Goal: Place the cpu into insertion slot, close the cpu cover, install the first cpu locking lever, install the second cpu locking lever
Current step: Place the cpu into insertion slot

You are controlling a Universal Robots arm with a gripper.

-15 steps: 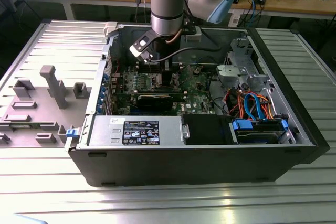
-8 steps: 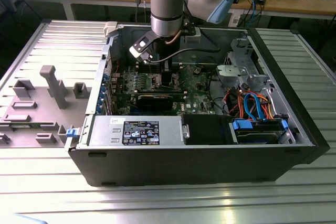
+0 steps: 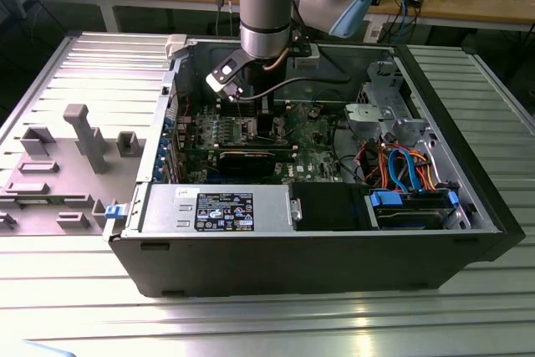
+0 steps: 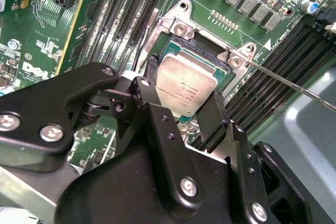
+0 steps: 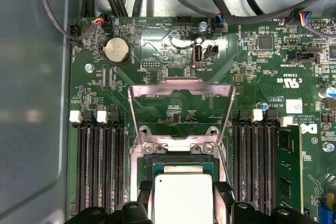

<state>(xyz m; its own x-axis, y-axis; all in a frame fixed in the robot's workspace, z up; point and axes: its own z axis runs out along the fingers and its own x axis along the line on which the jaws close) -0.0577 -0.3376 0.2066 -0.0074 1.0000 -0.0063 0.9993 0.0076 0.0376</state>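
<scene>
Cpu [image 4: 186, 85] is pinched by two opposite edges in the gripper [image 4: 184, 98], jaws closed down to chip width. It sits right over the insertion slot [image 4: 223, 59] on the green board [image 4: 47, 51]; can't tell if it's fully seated. Looks like step one is in hand: the cover [image 5: 181, 87] stands flipped open behind the slot, and a lever rod [image 4: 294, 85] lies loose to one side. Seating calls for the chip square to the frame and flat before the jaws let go.

cpu [image 4: 186, 80] edge behind claw [image 4: 181, 92]; insertion slot [image 4: 208, 55] contacts covered.
</scene>
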